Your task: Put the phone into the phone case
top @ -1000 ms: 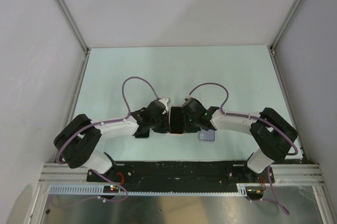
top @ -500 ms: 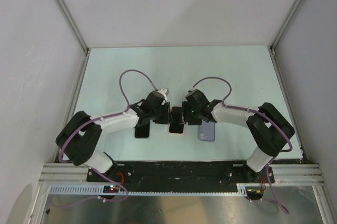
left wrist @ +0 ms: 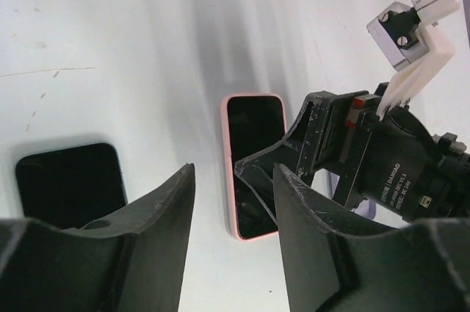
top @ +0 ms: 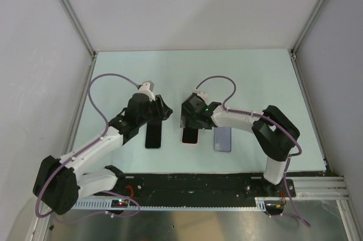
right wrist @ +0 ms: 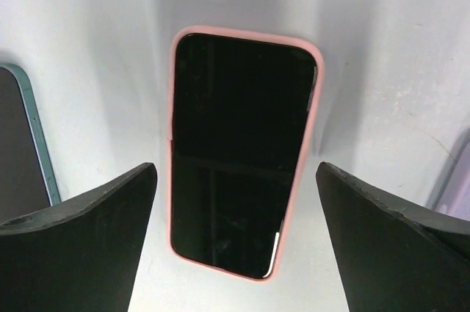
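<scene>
in the top view the far end of the phone (right wrist: 239,128) is hidden under the right gripper (top: 188,121). that arm's wrist view shows it whole, screen up, lying inside the pink phone case (right wrist: 170,180) flat on the table (top: 249,76). the right fingers are spread wide either side above it, grasping nothing. the left gripper (top: 163,110) is likewise released and empty. a dark phone (top: 153,136) to the left and a lilac item (top: 223,139) to the right lie apart from it, with bare table between, all close to the near edge. a label (left wrist: 402,175) on the right wrist reads "damiao"; the rest is too small to read.
</scene>
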{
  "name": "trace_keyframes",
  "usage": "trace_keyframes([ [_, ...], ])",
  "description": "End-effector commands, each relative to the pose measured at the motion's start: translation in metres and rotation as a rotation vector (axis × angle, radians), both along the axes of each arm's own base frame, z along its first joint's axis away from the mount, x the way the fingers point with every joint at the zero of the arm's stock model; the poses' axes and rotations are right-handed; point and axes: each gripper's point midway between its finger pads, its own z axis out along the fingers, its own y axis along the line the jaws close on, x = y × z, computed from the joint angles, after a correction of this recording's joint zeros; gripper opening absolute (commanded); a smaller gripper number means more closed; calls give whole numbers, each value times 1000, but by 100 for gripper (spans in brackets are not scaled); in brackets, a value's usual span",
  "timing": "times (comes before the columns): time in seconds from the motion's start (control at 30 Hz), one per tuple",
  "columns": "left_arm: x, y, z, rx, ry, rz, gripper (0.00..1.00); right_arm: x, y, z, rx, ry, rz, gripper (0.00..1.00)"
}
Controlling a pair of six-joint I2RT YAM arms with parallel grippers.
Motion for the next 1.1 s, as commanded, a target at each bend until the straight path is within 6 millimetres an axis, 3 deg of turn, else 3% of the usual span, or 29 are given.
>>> trace_keyframes([
  [0.0, -2, 15, 5, -17, -25, 42, 52, 10, -4, 2, -107, -52, -105, 97],
  [0.43, -12, 19, 3, -41, -25, 20, 52, 12, 0, -18, -233, -62, -142, 97],
  [0.57, -12, 19, 3, -41, -24, 21, 52, 9, 3, -22, -260, -58, -104, 83],
  [0.77, -9, 19, 2, -36, -19, 23, 52, 12, 9, -21, -235, -41, -32, 42],
  [0.87, -8, 20, 1, -32, -17, 26, 52, 31, 5, -14, -199, -44, -6, 29],
  [1.07, -5, 22, -6, -16, -2, 38, 52, 91, -20, 9, -151, -92, 0, 22],
])
